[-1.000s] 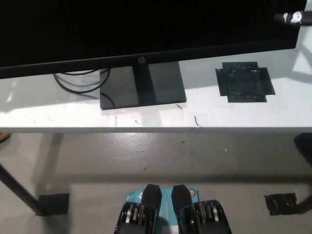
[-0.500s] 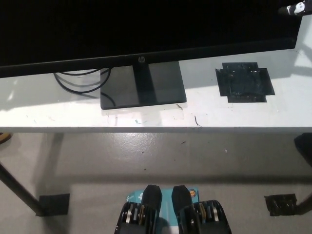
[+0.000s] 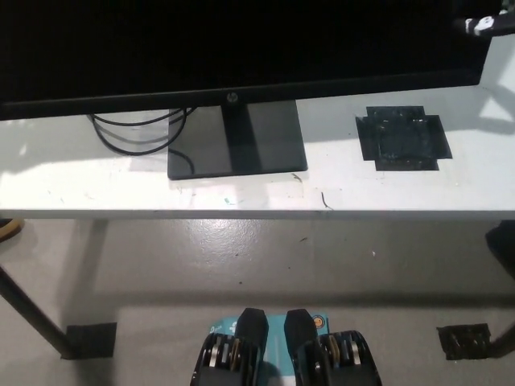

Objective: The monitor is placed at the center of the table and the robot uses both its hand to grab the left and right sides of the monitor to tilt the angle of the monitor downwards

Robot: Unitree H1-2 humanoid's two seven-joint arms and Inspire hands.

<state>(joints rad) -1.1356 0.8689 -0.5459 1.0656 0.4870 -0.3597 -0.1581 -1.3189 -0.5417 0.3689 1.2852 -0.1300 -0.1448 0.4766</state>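
The black monitor (image 3: 241, 44) fills the top of the head view, its dark screen facing me and a small logo on the lower bezel. It stands on a flat dark base (image 3: 237, 141) at the middle of the white table (image 3: 121, 181). Only a small black piece of my right hand (image 3: 485, 26), with a white mark on it, shows at the top right corner, right by the monitor's right edge. Whether it touches the monitor is hidden. My left hand is out of the picture.
A loop of black cable (image 3: 133, 133) lies on the table left of the base. A patch of black tape (image 3: 402, 137) is stuck on the table at the right. Below the table's front edge are grey floor, table legs and tape marks (image 3: 90, 338).
The monitor's lower bezel has risen a little in the picture, mostly at its left end, so more of the cable shows. The piece of my right hand stays at the top right corner.
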